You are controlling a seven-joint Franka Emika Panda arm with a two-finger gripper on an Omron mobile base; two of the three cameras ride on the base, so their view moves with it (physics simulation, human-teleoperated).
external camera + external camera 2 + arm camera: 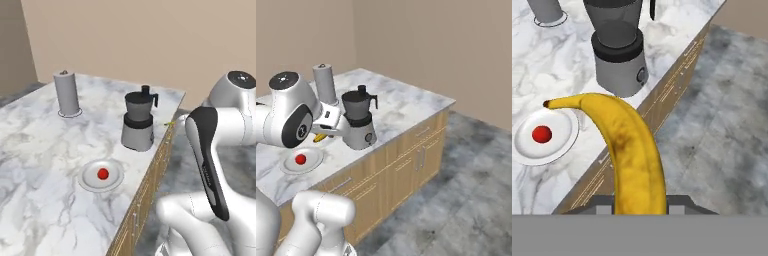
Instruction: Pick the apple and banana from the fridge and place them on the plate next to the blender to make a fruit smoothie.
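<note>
Clamped on the banana (632,155) at its near end, with the fruit jutting forward from the end effector (639,202) and its dark tip reaching toward 10 o'clock in the hand view. Hanging just off the table's (40,150) wooden edge, not yet over the marble, to judge from the hand view.

Already on the plate (114,180): the apple (103,173), sitting at its centre. Standing beyond the plate at about 1 o'clock in the left base view: the blender (138,125), close but apart from the rim. Farther back at 11 o'clock, a grey cylinder (67,93) on a round base.

Step in hand, by the look of it: carrying the banana over to the plate. Best done by moving in over the table edge toward 9 o'clock in the hand view, keeping low but above the rim, and steering wide of the blender. Advisable to lay the banana beside the apple, not on it, lest the round fruit roll off. Worth lowering until nearly touching before letting go.
</note>
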